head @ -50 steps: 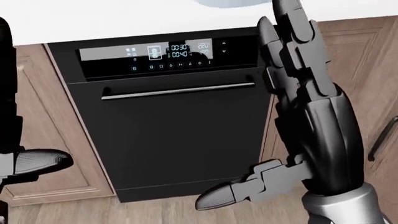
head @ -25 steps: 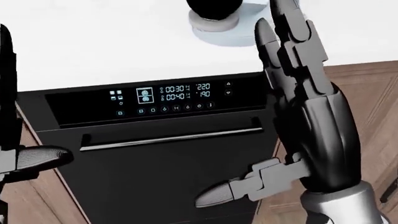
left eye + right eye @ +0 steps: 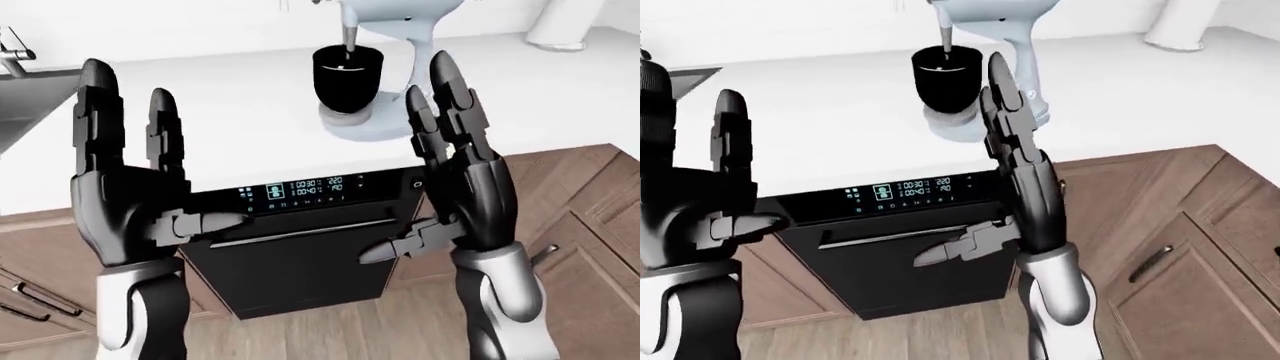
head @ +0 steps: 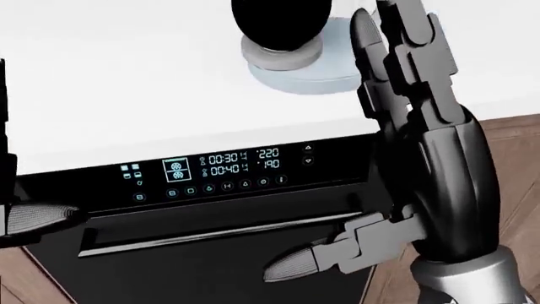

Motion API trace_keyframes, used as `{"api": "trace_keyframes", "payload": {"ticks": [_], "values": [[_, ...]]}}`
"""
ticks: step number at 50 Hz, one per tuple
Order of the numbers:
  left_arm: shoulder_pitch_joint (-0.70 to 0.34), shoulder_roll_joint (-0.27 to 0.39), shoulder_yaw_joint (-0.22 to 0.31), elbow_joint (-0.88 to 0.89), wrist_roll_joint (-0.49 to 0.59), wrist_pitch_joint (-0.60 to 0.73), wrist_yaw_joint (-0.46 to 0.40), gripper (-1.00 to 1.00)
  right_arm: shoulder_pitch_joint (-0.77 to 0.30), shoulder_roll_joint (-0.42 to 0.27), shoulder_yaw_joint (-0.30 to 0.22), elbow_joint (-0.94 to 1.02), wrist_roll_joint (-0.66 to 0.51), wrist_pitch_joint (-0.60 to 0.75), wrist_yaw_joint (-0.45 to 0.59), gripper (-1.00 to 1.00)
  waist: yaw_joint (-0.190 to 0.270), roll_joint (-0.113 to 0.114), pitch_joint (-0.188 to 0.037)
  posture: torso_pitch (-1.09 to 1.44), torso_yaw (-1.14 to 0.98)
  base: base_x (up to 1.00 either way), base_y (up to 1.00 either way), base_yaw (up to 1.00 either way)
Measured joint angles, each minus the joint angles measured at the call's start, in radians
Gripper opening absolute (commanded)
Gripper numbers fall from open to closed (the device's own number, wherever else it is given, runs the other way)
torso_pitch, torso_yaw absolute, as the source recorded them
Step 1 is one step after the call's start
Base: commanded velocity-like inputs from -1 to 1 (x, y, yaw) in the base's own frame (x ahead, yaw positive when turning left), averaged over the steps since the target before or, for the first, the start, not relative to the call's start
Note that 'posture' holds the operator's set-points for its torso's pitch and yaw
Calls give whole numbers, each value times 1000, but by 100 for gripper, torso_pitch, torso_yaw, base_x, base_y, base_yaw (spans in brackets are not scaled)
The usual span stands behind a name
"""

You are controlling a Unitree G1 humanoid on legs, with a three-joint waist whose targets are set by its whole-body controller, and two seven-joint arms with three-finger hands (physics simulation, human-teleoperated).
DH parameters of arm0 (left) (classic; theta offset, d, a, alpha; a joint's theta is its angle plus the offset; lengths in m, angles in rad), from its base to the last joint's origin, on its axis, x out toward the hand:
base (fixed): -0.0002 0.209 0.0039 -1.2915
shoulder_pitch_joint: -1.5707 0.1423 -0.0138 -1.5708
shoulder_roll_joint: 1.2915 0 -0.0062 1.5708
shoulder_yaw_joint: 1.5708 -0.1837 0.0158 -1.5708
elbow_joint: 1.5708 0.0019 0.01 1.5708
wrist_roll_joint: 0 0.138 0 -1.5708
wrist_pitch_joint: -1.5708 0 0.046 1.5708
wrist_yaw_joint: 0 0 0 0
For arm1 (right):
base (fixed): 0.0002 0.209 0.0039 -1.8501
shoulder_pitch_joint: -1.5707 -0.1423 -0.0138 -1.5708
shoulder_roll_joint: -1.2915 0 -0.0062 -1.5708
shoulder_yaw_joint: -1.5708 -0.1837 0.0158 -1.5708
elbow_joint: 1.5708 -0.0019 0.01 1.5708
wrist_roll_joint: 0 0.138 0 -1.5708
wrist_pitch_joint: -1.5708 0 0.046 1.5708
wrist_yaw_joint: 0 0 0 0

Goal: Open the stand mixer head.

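Left-eye view: stand mixer [image 3: 385, 45] sits on the white counter [image 3: 230, 112] at top centre, pale blue body, black bowl [image 3: 348, 75] under the head. The head itself is cut off at the top edge, looks lowered over the bowl, so not opened yet. Left hand [image 3: 125, 187] and right hand [image 3: 455, 180] are both raised, fingers straight up and spread, thumbs poking inward, holding nothing. Probably a ready pose ahead of the reach, palms kept clear of the counter edge. Black dishwasher [image 3: 295, 247] with lit panel sits below the counter, between wood cabinets [image 3: 570, 225]. Sink [image 3: 25, 105] at far left.

Head view: looks down steeply. Only the mixer base and bowl bottom show at the top. The right hand fills the right side, fingers extended and released, its fingertips overlapping the mixer base in the picture; I cannot tell whether they touch. Only the left hand's thumb tip shows at the left edge. Dishwasher handle [image 4: 219, 234] runs below the panel.

Right-eye view: same layout, and the right hand lines up just beside the mixer column, so it is likely the one meant to lift the head. The left hand stays open at far left, well apart from the mixer.
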Motion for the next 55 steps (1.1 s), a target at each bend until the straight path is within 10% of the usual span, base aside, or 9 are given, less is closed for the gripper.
{"api": "trace_keyframes", "payload": {"ticks": [6, 10, 17, 21, 28, 46, 49, 53, 55], "values": [[7, 2, -3, -10, -8, 3, -13, 100, 1, 2, 0, 6, -5, 14, -10, 100, -8, 105, 26, 0, 0, -6, -58, 0], [13, -2, 16, 9, -1, -2, 2, 100, 7, 3, 23, 2, 7, 7, 5, 100, 6, 31, 13, 0, 0, 0, 0, 0], [9, 5, 6, -7, -4, -5, -12, 100, 13, 11, 11, 0, 17, 1, -6, 100, 4, 91, 30, 0, 0, 0, -49, 0], [8, 1, 10, 4, 0, -2, -2, 100, 8, 4, 17, 4, 20, 6, 2, 100, -2, 9, 3, 0, 0, 0, -47, 0], [11, -1, -4, 4, -8, 8, -9, 100, 15, 1, 6, 3, 3, 2, -8, 100, -12, -3, 3, 0, 0, 0, 0, 0], [8, -1, -2, 9, -8, -4, -12, 100, 11, 6, 10, 12, -5, 5, 5, 100, -32, 39, 2, 0, 0, 6, 0, 0], [16, -1, -4, 13, -10, -2, -14, 100, 22, 3, 6, 7, 5, 5, 7, 100, -36, 70, 55, 0, 0, 92, 0, 0], [2, 4, 14, -2, -8, -16, -12, 100, -1, 3, 23, 2, -15, -13, 6, 100, -45, 68, -11, 0, 0, 0, 0, 0], [3, 5, 11, 1, -8, -20, -13, 100, 3, 8, 25, 9, -21, -18, 8, 100, -48, 69, -7, 0, 0, 0, 0, 0]]}}
